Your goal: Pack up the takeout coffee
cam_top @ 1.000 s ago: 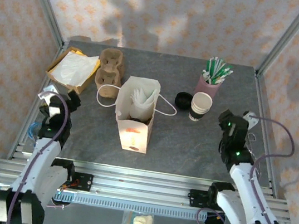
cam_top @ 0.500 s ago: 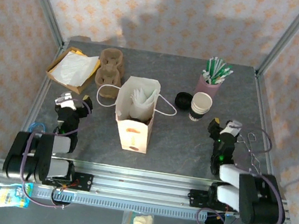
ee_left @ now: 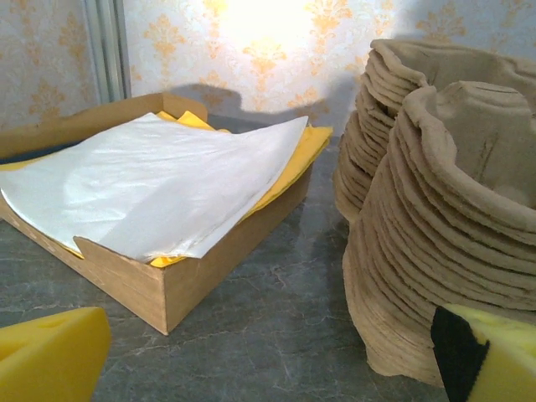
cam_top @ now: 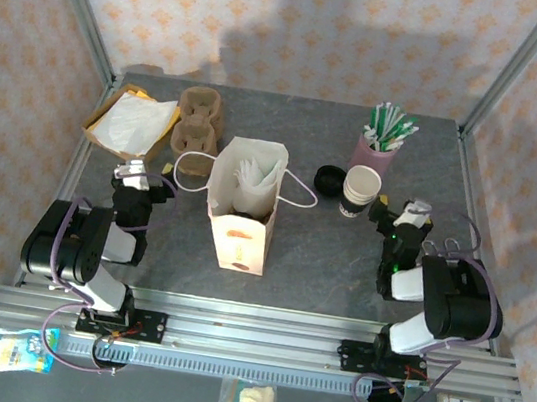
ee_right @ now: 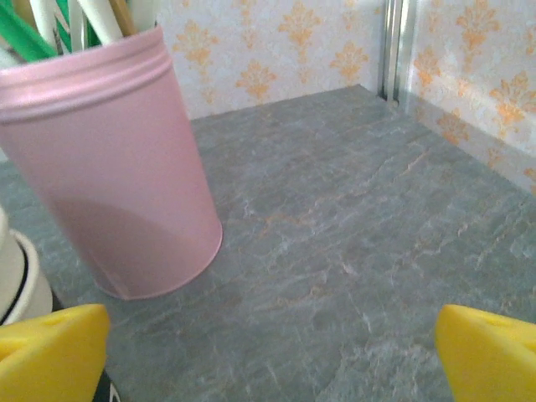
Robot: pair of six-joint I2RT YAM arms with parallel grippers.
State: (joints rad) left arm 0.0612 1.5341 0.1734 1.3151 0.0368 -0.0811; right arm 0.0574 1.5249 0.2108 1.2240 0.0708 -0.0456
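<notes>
Near the pink tumbler (ee_right: 109, 167), right fingers (ee_right: 50, 347) gape; left fingers (ee_left: 46, 356) gape beside stacked pulp trays (ee_left: 444, 218).

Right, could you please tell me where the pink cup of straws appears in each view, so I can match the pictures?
Top external: the pink cup stands far right on the table.
Right wrist: the pink cup is close up, upper left.
Left wrist: this camera faces the paper-lined box and carrier stack instead.
Shared landmark: the white paper cup, right beside the pink one, at the right wrist view's lower left edge.
</notes>
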